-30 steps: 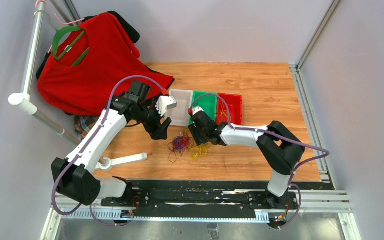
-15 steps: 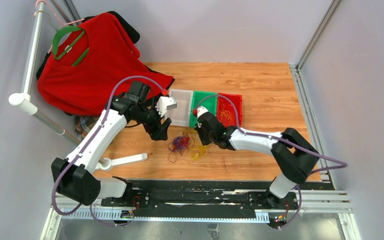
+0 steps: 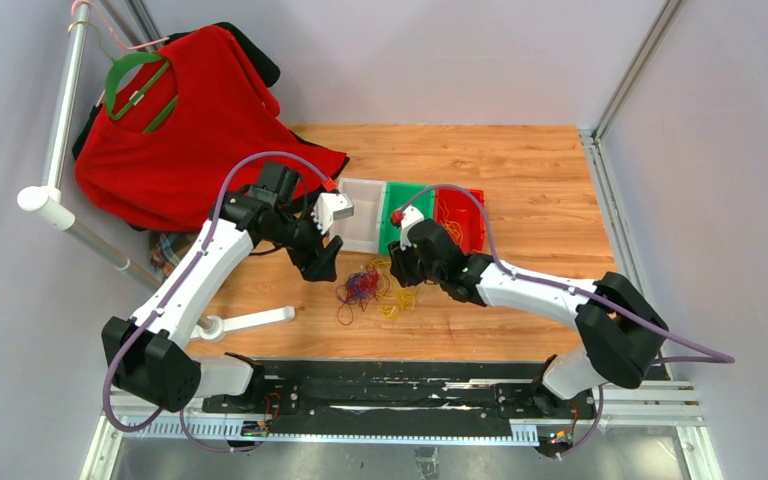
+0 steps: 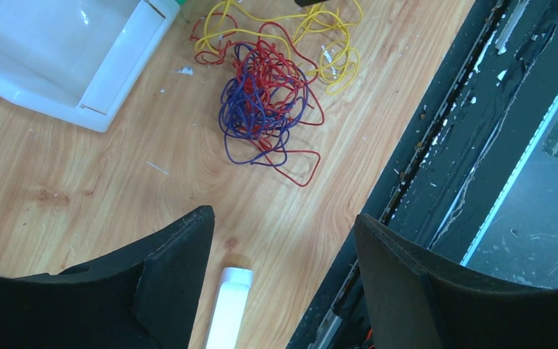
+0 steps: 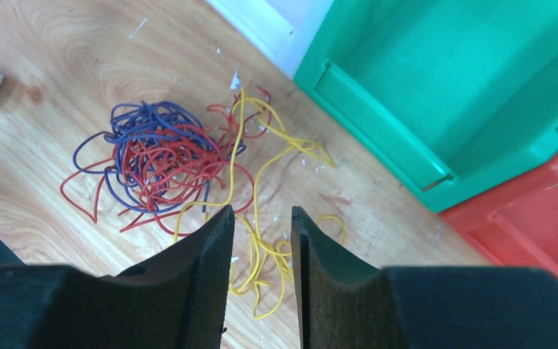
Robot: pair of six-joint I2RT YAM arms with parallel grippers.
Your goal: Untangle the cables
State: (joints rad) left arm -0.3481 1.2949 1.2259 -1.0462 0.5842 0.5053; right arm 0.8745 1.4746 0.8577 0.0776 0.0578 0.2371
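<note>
L gripper [image 4: 282,218]: jaws wide apart, holding nothing, over wood-grain worktop [image 4: 80,189]. R gripper [image 5: 260,212]: jaws narrowly apart, nothing clamped, above yellow strands. Thin curly cables [image 5: 163,156], yellow/red/purple-blue, lie tangled on worktop beside plastic white bin [image 4: 116,80] and green bin [image 5: 378,123]. Red bin [image 5: 508,218] has yellow strands.

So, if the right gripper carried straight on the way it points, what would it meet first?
Probably the yellow cable on the table, which the right gripper frames in its wrist view, beside the red-and-blue tangle; depth is unclear.
</note>
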